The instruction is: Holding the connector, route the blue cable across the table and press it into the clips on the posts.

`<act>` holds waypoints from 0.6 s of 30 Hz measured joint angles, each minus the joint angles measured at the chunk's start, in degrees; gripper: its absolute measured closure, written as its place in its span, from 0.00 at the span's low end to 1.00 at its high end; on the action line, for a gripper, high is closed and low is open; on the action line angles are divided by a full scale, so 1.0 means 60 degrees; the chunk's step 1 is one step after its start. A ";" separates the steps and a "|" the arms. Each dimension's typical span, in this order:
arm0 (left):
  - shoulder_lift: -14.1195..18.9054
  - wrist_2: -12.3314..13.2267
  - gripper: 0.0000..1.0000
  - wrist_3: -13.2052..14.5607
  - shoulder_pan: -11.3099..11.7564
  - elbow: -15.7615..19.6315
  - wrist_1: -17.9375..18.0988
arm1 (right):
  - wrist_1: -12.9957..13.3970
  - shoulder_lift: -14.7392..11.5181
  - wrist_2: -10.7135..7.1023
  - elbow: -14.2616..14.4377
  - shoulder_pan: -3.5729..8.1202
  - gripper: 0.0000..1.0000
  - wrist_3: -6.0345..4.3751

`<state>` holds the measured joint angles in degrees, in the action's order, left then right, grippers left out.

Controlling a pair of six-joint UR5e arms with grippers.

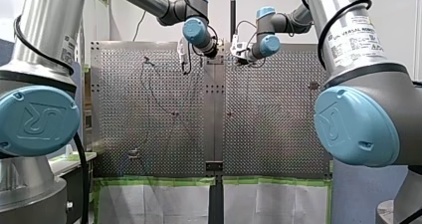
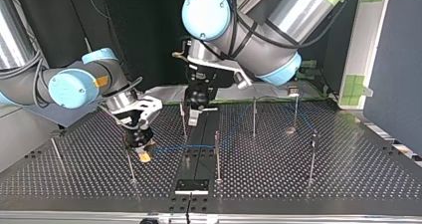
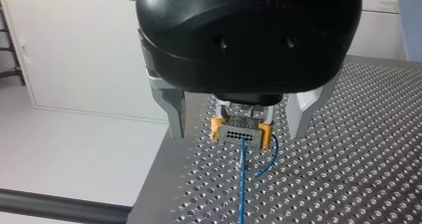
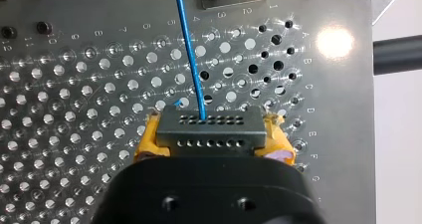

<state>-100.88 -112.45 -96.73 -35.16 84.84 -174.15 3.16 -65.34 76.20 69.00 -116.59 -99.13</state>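
Connector: dark grey block with two rows of small holes. It is clamped between the yellow pads of my right gripper, low over the perforated table. In the top view it sits left of the dark middle strip.

Blue cable: leaves the upper row of holes in the connector and runs straight ahead of my right gripper across the table. In the top view it runs from the connector toward the view's right as far as a post beside the middle strip. I cannot tell whether it sits in a clip there.

Left gripper: black body with metal fingers spread apart and holding nothing. It hangs over the middle strip, beyond the connector in the top view and apart from it. In the left wrist view, the connector and its yellow pads show between the fingers, further off.

Posts: several thin uprights stand on both halves of the table.
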 joint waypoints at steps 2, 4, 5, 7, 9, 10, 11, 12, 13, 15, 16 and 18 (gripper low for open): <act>-0.0227 -0.0159 0.00 0.0031 -0.0054 -0.0227 -0.0089 | 0.0006 0.0001 0.0002 -0.0003 0.0000 1.00 0.0000; -0.0447 -0.0305 0.00 0.0044 -0.0077 -0.0449 -0.0212 | 0.0011 0.0000 0.0006 -0.0001 0.0000 1.00 0.0000; -0.0543 -0.0359 0.00 0.0047 -0.0080 -0.0543 -0.0280 | 0.0012 0.0000 0.0009 -0.0001 0.0000 1.00 0.0000; -0.0770 -0.0473 0.00 0.0057 -0.0066 -0.0772 -0.0430 | 0.0014 0.0000 0.0010 -0.0002 0.0001 1.00 -0.0001; -0.0960 -0.0538 0.00 0.0062 -0.0048 -0.0961 -0.0523 | 0.0015 0.0000 0.0008 -0.0001 0.0001 1.00 0.0000; -0.1083 -0.0568 0.00 0.0064 -0.0033 -0.1085 -0.0561 | 0.0015 0.0000 0.0007 -0.0001 0.0000 1.00 0.0000; -0.1171 -0.0592 0.00 0.0065 -0.0021 -0.1180 -0.0577 | 0.0016 0.0003 0.0005 -0.0003 -0.0001 1.00 0.0000; -0.1242 -0.0618 0.00 0.0066 -0.0009 -0.1278 -0.0584 | 0.0015 0.0004 0.0006 -0.0003 -0.0002 1.00 0.0000; -0.1307 -0.0651 0.00 0.0066 0.0010 -0.1407 -0.0586 | 0.0016 0.0004 0.0006 -0.0002 -0.0002 1.00 0.0000; -0.1367 -0.0684 0.00 0.0065 0.0045 -0.1607 -0.0584 | 0.0016 0.0002 0.0005 -0.0002 -0.0002 1.00 0.0000; -0.1387 -0.0697 0.00 0.0063 0.0074 -0.1732 -0.0582 | 0.0016 0.0002 0.0006 -0.0002 -0.0003 1.00 0.0000; -0.1402 -0.0700 0.00 0.0062 0.0128 -0.1912 -0.0581 | 0.0015 0.0001 0.0009 -0.0002 -0.0008 1.00 0.0000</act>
<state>-109.29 -116.65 -96.36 -34.39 73.37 -177.64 3.26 -65.33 76.25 68.99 -116.64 -99.13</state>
